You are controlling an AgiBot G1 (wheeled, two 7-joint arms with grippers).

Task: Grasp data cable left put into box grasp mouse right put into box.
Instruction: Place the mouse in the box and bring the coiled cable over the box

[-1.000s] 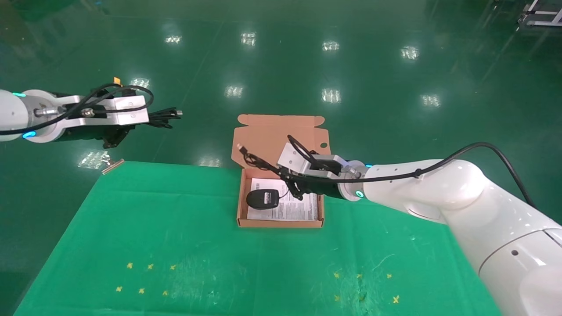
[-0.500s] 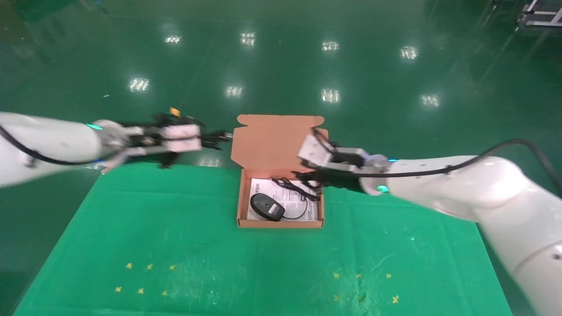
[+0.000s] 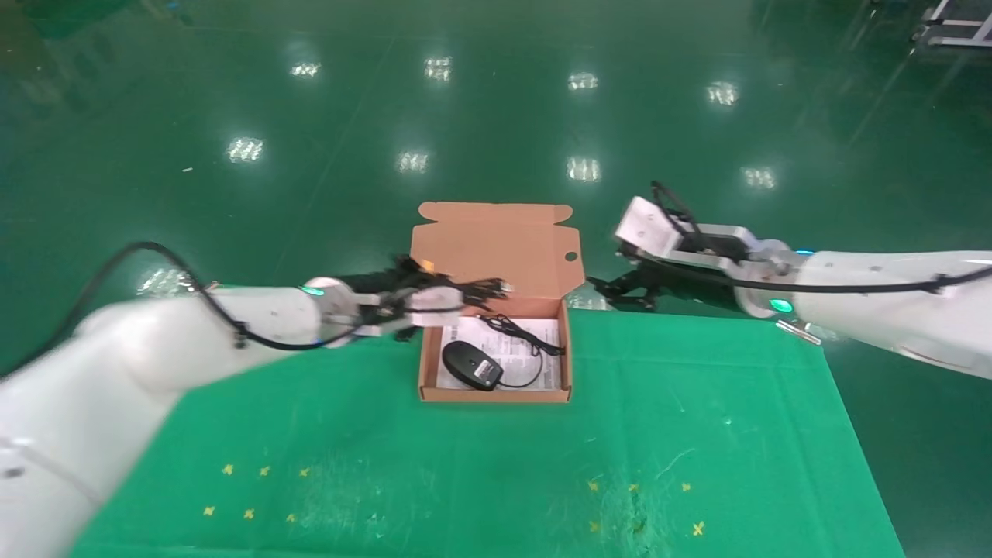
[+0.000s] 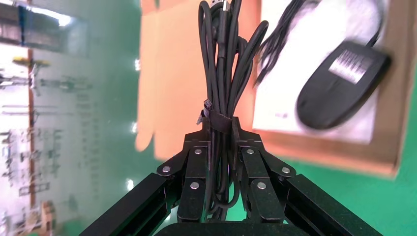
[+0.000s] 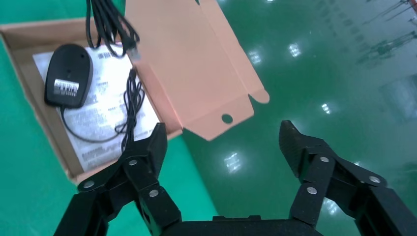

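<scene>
Left gripper (image 3: 442,296) at the box's left wall, fingers (image 4: 196,169) pinched on the data cable (image 4: 221,83); bundle clamped near its tie, sticking out over the rear of the box interior, plug tips toward the lid. Same bundle in head view (image 3: 477,289) above the box's back left part, held in the air, not lying down.

Box (image 3: 496,394) open at the far middle of the green cloth (image 3: 310,434), flap lid (image 3: 496,244) standing up behind, round hole near the lid's right edge. White leaflet (image 3: 535,353) flat on the box floor. Mouse (image 3: 471,364) on the leaflet, front left part of the box, label side up; its thin cord (image 3: 527,341) looped loosely across the leaflet toward the back right.

Right gripper (image 3: 620,285) off the box's right rear corner, past the far edge of the cloth, over the shiny green floor (image 3: 496,101). Fingers (image 5: 147,157) spread wide, holding nothing; well apart from the mouse.
</scene>
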